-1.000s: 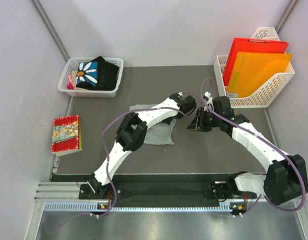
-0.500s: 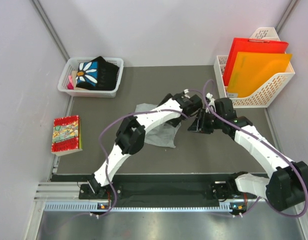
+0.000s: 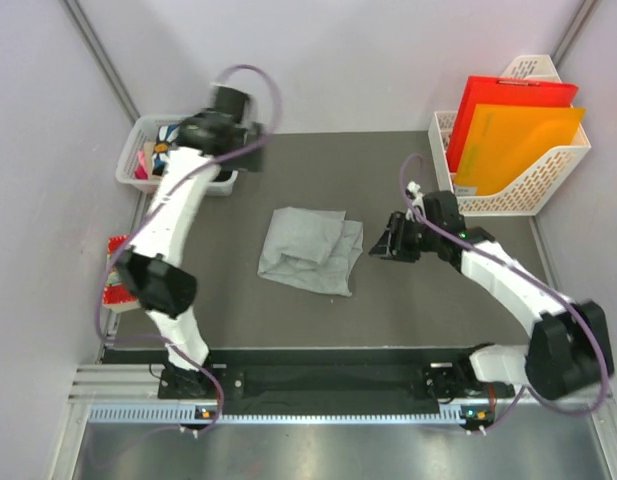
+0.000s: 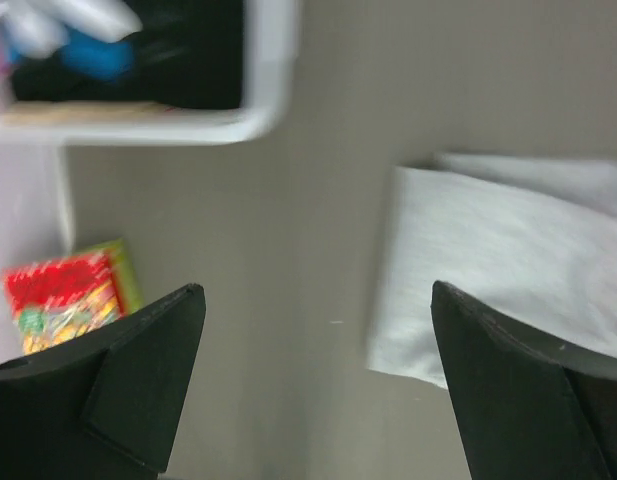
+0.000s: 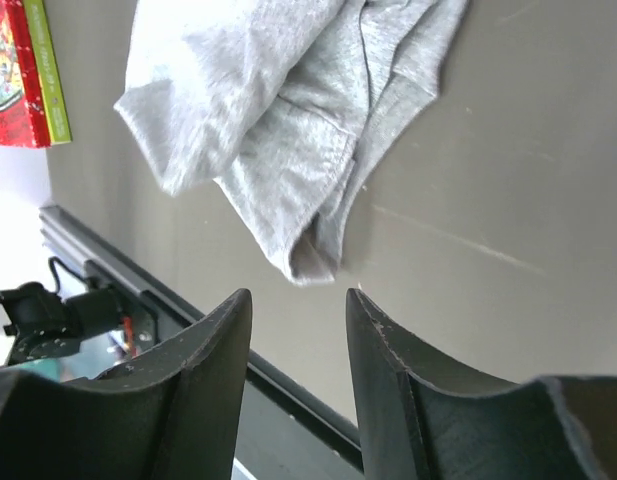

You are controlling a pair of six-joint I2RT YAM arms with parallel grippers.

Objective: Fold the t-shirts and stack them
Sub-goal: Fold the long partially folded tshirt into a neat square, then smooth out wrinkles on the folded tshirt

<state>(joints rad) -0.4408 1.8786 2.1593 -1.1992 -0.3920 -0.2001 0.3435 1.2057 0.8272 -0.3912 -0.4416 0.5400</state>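
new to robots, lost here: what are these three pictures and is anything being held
Two robot arms are bolted at a table's near edge, each with a two-finger gripper. One picture looks down from above; the other two come from wrist cameras, so the dark shapes are the fingers. A loosely folded grey t-shirt lies mid-table. A white basket at back left holds a black t-shirt, a red patterned packet lies at the left, and a white rack of red and orange folders stands back right. The left gripper is open near the basket; the right gripper is open beside the grey t-shirt. Neither holds anything.
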